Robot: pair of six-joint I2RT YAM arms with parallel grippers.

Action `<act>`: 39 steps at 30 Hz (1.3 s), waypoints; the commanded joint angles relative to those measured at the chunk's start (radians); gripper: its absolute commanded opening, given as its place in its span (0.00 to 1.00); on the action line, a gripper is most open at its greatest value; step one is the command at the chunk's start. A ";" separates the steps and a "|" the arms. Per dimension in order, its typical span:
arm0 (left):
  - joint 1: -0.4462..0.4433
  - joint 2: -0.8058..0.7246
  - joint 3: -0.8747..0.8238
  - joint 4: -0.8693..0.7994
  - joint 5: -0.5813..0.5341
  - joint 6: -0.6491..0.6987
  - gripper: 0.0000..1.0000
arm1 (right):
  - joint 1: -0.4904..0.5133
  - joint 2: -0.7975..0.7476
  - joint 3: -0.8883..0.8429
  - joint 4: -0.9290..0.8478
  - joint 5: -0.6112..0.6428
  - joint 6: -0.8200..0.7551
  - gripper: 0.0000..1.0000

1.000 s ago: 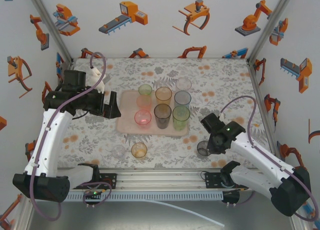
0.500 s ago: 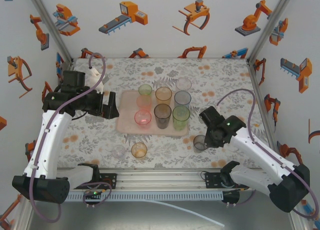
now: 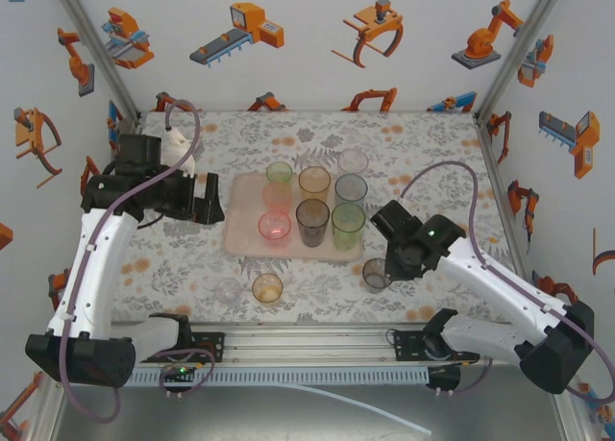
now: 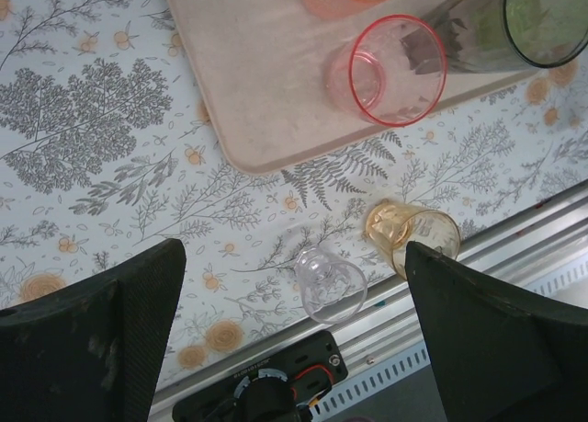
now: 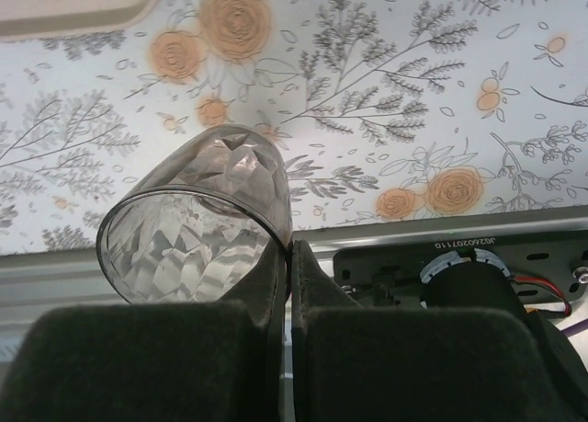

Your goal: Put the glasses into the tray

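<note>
A: Smoky grey glass (image 3: 376,274): off the tray (image 3: 245,206), just short of its near right corner, over the surface (image 3: 432,153). Clamped?

B: Yes. The right end effector (image 5: 285,266) has its fingers closed on the wall of the glass at the rim. In the wrist view the mouth faces the camera and the base points away. From above the long axis reads roughly upright, maybe tipped a little. I cannot tell whether the base touches the surface.

A: Bearing to the tray?

B: From the right end effector, away from the arm bases and toward the robot's left. The green glass (image 3: 347,225) stands at that near right corner, so I judge the entry to be tight there. The bare strip is along the tray's left side.

A: Which arm is nearer?

B: The right, and it already holds the glass. The left end effector (image 3: 209,208) hangs just off the tray's left edge with its fingers apart and nothing between them. The clear glass (image 3: 228,290) and amber glass (image 3: 267,287) lie on its side, near the front edge.

A: Change from a second ago?

B: The grey glass and right end effector have moved left and slightly away from the bases, closing on the tray corner. The left end effector has drawn back a little from the tray. The tray's contents are unchanged.
</note>
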 commanded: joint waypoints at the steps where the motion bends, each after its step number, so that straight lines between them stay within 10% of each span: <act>1: 0.020 0.004 0.013 0.011 -0.037 -0.033 0.96 | 0.047 0.024 0.079 -0.043 0.027 0.026 0.00; 15: 0.229 0.031 0.009 0.028 -0.032 -0.131 0.97 | 0.317 0.408 0.608 -0.116 0.054 -0.002 0.00; 39: 0.411 -0.050 0.016 -0.002 0.091 -0.126 0.97 | 0.339 1.174 1.585 -0.142 0.016 -0.271 0.00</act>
